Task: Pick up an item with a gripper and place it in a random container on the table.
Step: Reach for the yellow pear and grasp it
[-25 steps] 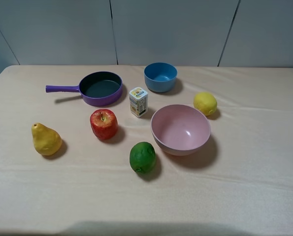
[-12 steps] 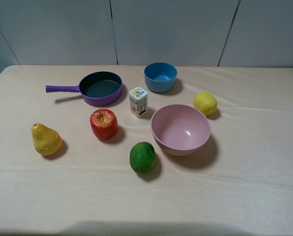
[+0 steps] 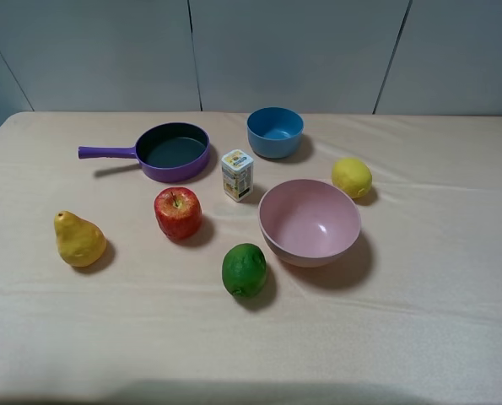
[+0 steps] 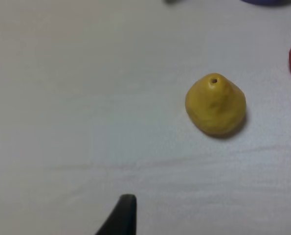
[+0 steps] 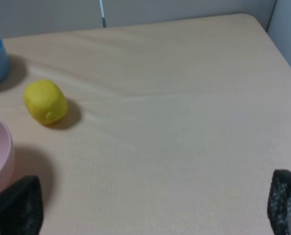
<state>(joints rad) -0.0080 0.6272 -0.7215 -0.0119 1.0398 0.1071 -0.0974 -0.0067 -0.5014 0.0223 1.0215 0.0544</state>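
The pear point(image 3: 79, 240) is sitting on the desk point(image 3: 419, 337) at nine o'clock, the purple frying pan point(image 3: 175, 150) at eleven. The right gripper point(image 5: 152, 208) is partly open; the left gripper point(image 4: 124, 215) is showing one fingertip only, so I cannot tell its spread.

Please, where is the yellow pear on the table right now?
In the exterior high view the yellow pear lies on the left side of the table. Its nearest neighbour is the red apple to its right, and the purple pan is farther back.
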